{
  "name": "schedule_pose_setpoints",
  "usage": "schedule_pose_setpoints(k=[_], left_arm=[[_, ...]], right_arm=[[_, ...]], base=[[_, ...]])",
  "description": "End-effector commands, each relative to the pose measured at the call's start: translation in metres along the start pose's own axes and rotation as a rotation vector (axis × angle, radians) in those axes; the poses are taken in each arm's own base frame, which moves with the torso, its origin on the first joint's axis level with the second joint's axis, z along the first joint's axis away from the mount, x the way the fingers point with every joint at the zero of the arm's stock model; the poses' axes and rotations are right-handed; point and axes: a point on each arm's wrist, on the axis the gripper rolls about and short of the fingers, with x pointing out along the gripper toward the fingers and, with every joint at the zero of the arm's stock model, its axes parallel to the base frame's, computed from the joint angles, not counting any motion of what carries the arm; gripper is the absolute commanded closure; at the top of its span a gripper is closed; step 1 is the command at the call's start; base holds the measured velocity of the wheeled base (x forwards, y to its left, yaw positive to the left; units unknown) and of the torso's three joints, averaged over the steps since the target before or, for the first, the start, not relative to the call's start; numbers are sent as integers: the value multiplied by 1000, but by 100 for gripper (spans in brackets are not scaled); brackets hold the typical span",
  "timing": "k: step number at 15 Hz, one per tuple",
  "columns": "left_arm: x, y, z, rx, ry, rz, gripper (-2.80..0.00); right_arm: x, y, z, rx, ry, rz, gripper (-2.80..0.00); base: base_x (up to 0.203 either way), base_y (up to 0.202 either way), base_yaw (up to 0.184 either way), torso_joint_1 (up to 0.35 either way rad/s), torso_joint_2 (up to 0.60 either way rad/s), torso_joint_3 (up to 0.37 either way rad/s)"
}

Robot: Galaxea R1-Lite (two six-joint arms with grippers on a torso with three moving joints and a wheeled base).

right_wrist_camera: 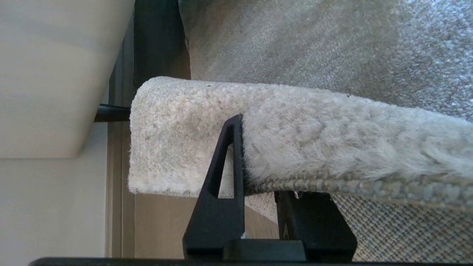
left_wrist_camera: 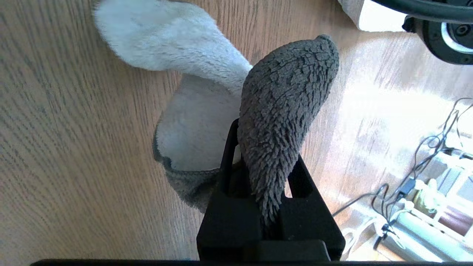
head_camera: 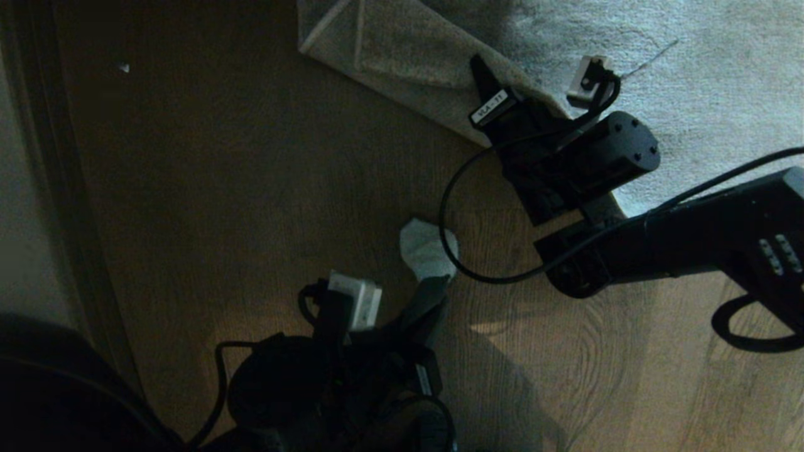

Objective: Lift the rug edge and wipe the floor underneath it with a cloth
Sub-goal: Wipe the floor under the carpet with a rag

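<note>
Rug edge [right_wrist_camera: 295,147] folded back and raised off the floor [head_camera: 220,188], pinched between closed fingers of right gripper [right_wrist_camera: 258,184], cloth [head_camera: 427,248] on bare floor just beside the rug edge, clamped tight in left gripper [left_wrist_camera: 258,173], left arm reaching toward the rug edge.

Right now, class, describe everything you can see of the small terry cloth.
The small pale grey-green terry cloth is nubby and crumpled, one face pale, the other darker grey. The left gripper is shut on a bunched fold, and its loose end lies on the brown wood-grain floor, apart from the rug.
</note>
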Motion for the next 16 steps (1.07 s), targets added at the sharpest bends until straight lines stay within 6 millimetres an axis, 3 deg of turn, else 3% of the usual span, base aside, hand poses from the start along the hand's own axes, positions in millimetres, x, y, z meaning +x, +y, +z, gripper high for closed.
schedule_pose_setpoints(k=[1, 5, 12, 16], left_arm=[[0, -1, 4, -19, -43, -6, 0], [3, 10, 9, -20, -60, 28, 0], [14, 66, 28, -21, -115, 182, 0], [16, 79, 32, -20, -127, 203, 0]], right_arm=[[0, 2, 4, 6, -43, 22, 0], [0, 4, 8, 6, -49, 25, 0], [0, 4, 15, 1, -57, 23, 0], [0, 5, 14, -19, -56, 23, 0]], base=[[0, 0, 0, 0, 0, 0], [0, 0, 0, 0, 0, 0], [0, 0, 0, 0, 0, 0], [0, 0, 0, 0, 0, 0]])
